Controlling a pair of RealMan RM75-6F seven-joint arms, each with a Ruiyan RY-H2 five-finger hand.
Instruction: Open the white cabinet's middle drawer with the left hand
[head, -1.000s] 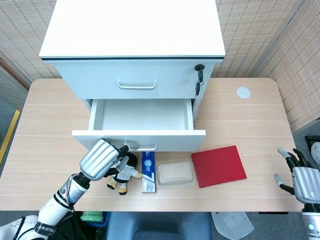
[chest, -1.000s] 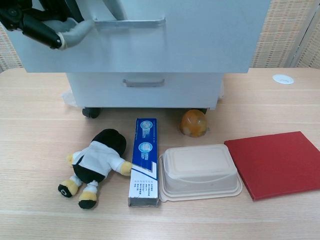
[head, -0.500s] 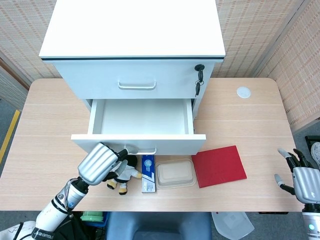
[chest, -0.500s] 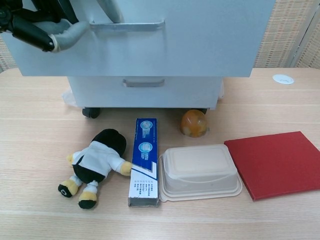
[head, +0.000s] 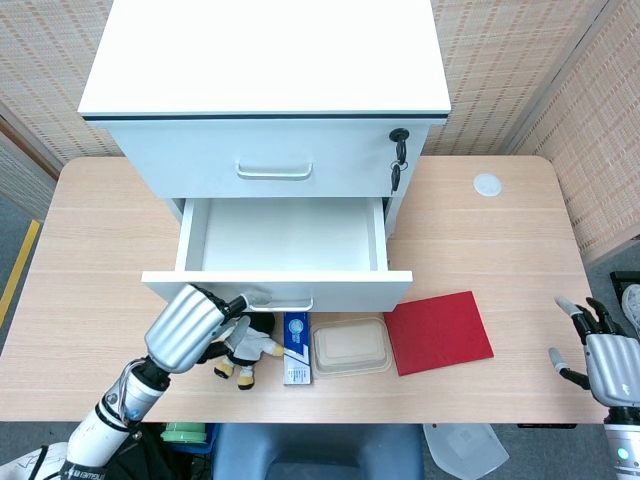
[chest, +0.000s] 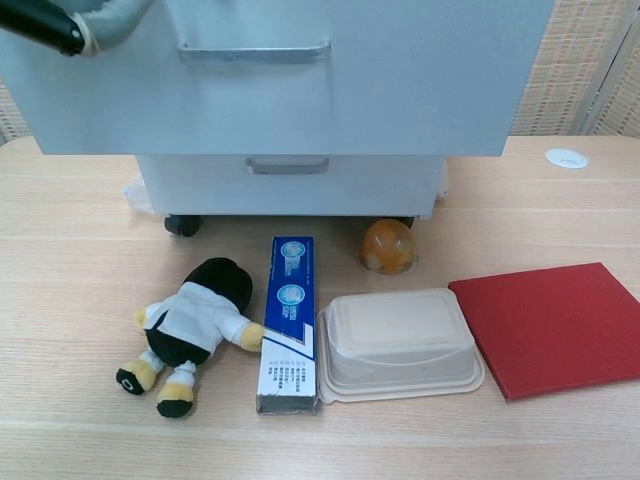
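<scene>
The white cabinet (head: 265, 60) stands at the back of the table. Its middle drawer (head: 285, 235) is pulled out and its inside is bare. The drawer front (chest: 400, 80) fills the top of the chest view, and nothing is on its handle (chest: 254, 48). My left hand (head: 185, 325) hangs in front of the drawer front's left part, off the handle (head: 283, 298). Only one fingertip (chest: 105, 20) shows in the chest view, left of the handle. My right hand (head: 608, 355) is off the table's right front corner with its fingers spread, holding nothing.
Below the drawer lie a plush doll (chest: 190, 325), a blue toothpaste box (chest: 286, 320), a lidded beige container (chest: 398, 343) and a red pad (chest: 550, 325). An orange ball (chest: 388, 246) sits by the cabinet's base. Keys (head: 397, 165) hang from the top drawer's lock.
My left hand has come off the drawer handle and drawn back to the left and slightly up. The drawer came slightly further out before that. My right hand has not moved.
</scene>
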